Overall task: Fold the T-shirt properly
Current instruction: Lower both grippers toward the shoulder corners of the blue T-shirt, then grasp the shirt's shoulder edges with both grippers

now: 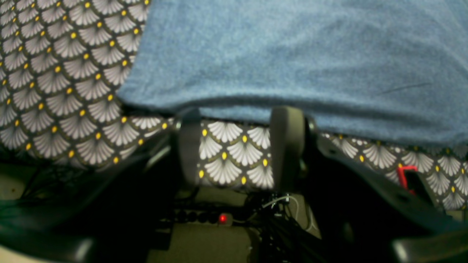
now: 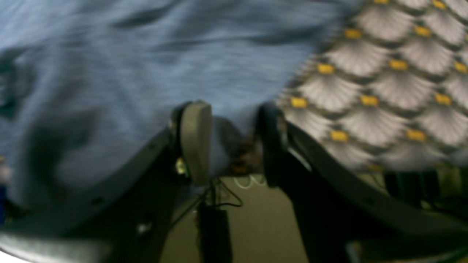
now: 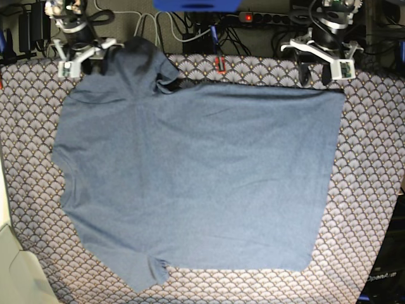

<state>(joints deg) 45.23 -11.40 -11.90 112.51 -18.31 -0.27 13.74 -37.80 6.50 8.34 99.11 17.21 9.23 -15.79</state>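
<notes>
The open left pincer [image 1: 237, 146] sits at the T-shirt [image 3: 196, 177]'s top right edge; the open right pincer [image 2: 230, 142] straddles its top left sleeve.

The heathered slate-blue cotton T-shirt [image 1: 299, 62] fills the frame from twelve to three o'clock, its hem just beyond the left tool [image 1: 237, 146], whose two dark fingers [image 1: 287, 146] stand apart over the grey fan-scale patterned desk cover [image 1: 62, 84], gripping nothing.
</notes>
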